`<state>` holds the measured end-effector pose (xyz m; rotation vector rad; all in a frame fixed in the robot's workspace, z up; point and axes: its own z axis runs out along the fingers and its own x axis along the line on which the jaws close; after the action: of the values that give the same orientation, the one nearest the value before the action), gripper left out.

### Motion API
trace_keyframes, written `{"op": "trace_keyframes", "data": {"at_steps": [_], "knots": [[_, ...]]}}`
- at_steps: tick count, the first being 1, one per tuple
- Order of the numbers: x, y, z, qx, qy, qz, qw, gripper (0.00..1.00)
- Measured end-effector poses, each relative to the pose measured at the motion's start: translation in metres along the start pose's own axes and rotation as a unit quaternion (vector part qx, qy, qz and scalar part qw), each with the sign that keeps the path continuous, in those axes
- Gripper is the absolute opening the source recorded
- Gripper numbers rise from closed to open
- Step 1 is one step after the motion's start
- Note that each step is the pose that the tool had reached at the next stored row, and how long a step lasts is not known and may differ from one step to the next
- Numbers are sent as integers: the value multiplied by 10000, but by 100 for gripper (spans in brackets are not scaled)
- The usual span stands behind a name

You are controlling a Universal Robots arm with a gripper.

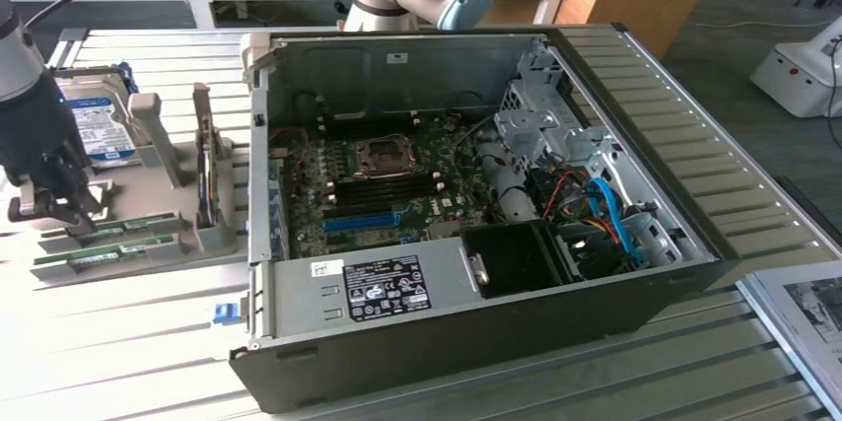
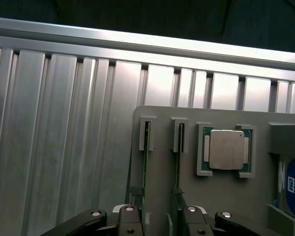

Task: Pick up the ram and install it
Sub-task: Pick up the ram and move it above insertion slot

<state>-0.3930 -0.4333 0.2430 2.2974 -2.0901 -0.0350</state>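
Note:
Two green ram sticks stand on edge in a grey holder (image 1: 158,244) at the exterior view's left, one (image 1: 118,232) just behind the other (image 1: 103,256). The wrist view shows them edge-on as thin lines (image 2: 145,167) (image 2: 178,167) in their slots. My gripper (image 1: 53,206) hangs directly over the holder's end, open, with nothing gripped between its fingers (image 2: 130,216). In the wrist view the gripper (image 2: 160,220) straddles the near ends of the sticks without gripping either. The open computer case (image 1: 658,273) lies to the right, with the motherboard's dark memory slots (image 1: 388,184) exposed.
A hard drive (image 1: 99,130) with a blue-white label stands upright in the holder behind the gripper, and a silver processor (image 2: 226,150) sits in a holder pocket. A blue slot strip (image 1: 362,222) is on the motherboard. The table is ribbed aluminium (image 2: 54,147).

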Motion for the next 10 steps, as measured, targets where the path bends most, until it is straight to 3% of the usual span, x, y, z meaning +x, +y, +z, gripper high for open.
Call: {"op": "trace_keyframes", "data": {"at_steps": [10], "knots": [[-1, -3, 84, 0, 0, 0, 10000, 36]]}}
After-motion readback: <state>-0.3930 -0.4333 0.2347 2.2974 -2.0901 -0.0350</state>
